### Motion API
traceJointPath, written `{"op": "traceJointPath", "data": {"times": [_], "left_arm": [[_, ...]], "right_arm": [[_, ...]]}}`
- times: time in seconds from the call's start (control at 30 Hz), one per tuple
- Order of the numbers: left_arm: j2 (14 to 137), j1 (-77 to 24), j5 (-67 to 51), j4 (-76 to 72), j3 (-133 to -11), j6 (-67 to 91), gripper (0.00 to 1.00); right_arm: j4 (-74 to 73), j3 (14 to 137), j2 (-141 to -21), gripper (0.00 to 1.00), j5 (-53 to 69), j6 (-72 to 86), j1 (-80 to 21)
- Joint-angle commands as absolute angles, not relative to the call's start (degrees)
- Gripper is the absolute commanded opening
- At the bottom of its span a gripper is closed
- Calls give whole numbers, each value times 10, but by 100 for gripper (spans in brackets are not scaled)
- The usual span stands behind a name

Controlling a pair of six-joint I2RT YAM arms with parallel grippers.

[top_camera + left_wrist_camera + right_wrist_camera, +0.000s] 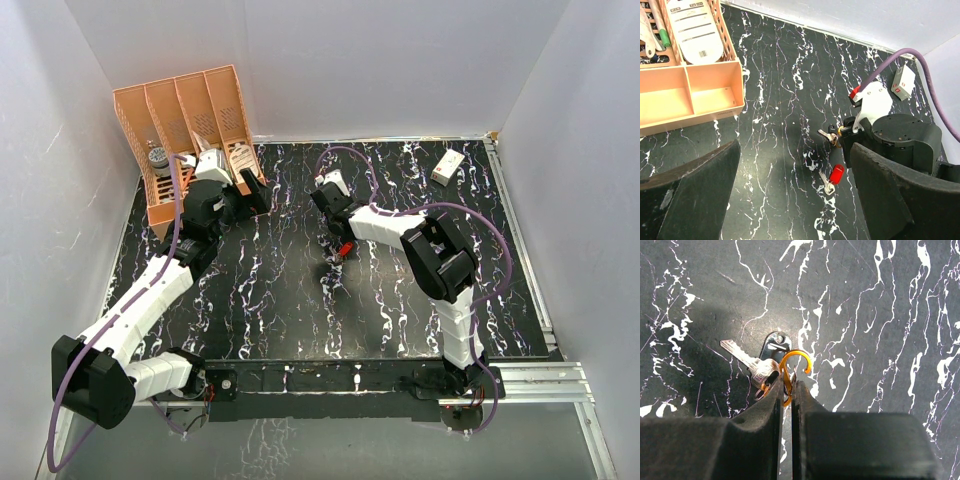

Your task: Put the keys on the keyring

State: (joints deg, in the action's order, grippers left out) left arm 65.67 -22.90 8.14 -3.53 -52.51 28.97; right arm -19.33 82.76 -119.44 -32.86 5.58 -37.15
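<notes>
My right gripper (788,388) is shut on the orange-gold keyring (792,366), pinching its lower loop just above the table; its upper hook stands open. The plain silver key (751,365) hangs on the ring at the left, its blade pointing up-left. They also show in the left wrist view: the key (826,135) and the ring (839,132). The red-headed key (835,174) lies loose on the table just in front of them, and shows in the top view (344,249). My right gripper (334,236) is over mid-table. My left gripper (795,200) is open and empty, raised near the organiser (250,195).
An orange divided organiser (190,125) with papers and small items stands at the back left (715,95). A small white box (447,166) lies at the back right (902,82). A dark metal tab (776,342) lies behind the ring. Purple cables loop over both arms.
</notes>
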Motion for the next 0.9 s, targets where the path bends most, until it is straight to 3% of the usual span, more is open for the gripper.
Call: {"op": "traceJointPath", "data": {"times": [0.0,0.87], "left_arm": [[639,-223,81,-35,-543,285,90],[637,-217,78,-35,-539,286,90]], "right_arm": [[-174,857,-1199,0,-335,50,-376],[-156,863,-1207,0,-325,51,-379]]}}
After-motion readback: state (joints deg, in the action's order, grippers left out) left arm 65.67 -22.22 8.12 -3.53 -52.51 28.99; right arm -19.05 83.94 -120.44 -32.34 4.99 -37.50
